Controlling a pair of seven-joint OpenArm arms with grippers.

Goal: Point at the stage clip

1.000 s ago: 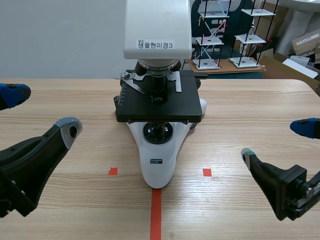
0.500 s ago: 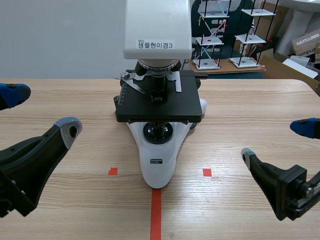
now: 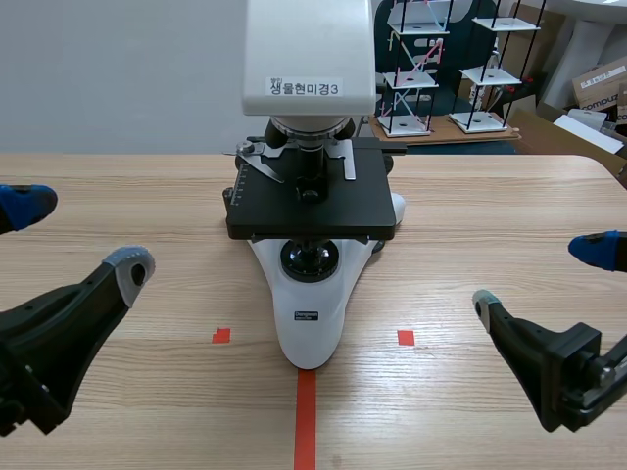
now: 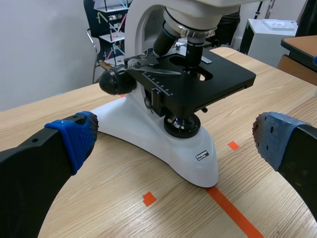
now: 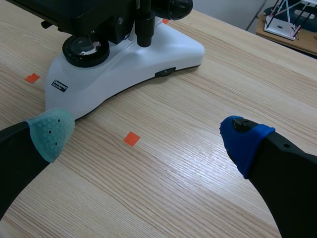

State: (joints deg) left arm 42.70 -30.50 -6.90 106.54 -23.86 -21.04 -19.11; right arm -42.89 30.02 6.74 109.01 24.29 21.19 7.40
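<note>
- The left end effector (image 3: 78,235), lower left of the scene view: two thick, curved, matte-black fingers (image 3: 49,323), one tipped with a blue pad (image 3: 24,204), the other with a grey pad (image 3: 130,266).
- The right end effector (image 3: 541,276), lower right: the same black fingers, with a blue pad and a pale green dotted one, on a boxy black base.

The microscope (image 3: 309,328) is white with a black stage (image 3: 328,211) and a silvery stage clip (image 3: 259,163), the surface (image 3: 490,220) is pale wood grain with orange-red tape marks (image 3: 306,421), and the black left gripper (image 3: 80,233) and right gripper (image 3: 541,276) each carry one blue and one grey-green dotted pad.
</note>
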